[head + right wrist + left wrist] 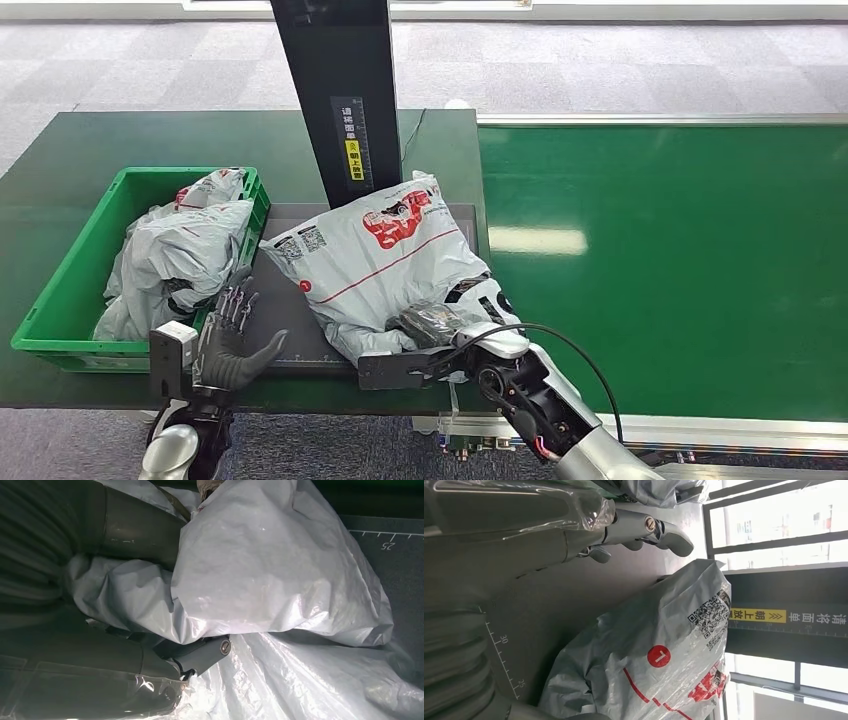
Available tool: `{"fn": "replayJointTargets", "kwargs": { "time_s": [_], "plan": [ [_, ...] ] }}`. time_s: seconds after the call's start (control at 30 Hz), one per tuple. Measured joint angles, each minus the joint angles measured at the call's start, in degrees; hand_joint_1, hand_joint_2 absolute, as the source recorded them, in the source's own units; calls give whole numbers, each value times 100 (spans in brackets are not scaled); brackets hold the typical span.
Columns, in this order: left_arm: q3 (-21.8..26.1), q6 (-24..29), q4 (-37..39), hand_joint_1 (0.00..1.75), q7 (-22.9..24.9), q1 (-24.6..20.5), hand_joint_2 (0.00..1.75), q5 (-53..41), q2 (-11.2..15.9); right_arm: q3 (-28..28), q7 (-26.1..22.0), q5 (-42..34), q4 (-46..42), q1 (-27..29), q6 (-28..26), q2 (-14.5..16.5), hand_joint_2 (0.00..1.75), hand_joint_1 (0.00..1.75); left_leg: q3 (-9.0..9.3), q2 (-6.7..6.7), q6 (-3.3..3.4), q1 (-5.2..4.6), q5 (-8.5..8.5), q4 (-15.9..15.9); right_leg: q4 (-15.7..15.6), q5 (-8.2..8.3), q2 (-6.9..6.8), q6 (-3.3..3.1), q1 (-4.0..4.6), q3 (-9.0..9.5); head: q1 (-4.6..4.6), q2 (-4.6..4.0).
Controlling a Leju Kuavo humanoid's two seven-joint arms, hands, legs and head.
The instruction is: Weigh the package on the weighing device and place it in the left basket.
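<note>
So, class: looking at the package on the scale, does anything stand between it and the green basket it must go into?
Nothing blocks the way: the package lies on the scale right beside the green basket. The left hand rests open near that gap. Other bags already lie inside.

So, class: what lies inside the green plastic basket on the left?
The green plastic basket holds crumpled grey plastic mailer bags, one showing red print near the top. They cover the basket's floor, so anything beneath them cannot be seen.

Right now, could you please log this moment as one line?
grey plastic package: on dark scale platform | right hand: grips package | left hand: open | green basket: holds bags
</note>
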Motion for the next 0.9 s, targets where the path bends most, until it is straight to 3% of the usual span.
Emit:
{"fn": "replayJointTargets", "kwargs": {
  "time_s": [0.9],
  "plan": [
    [-4,0,37,0,0,-5,175,0,2,10,0,-1,55,-29,2,14,175,175,4,0,0,0,0,0,0,0,0,0,0,4,0,0]
  ]
}}
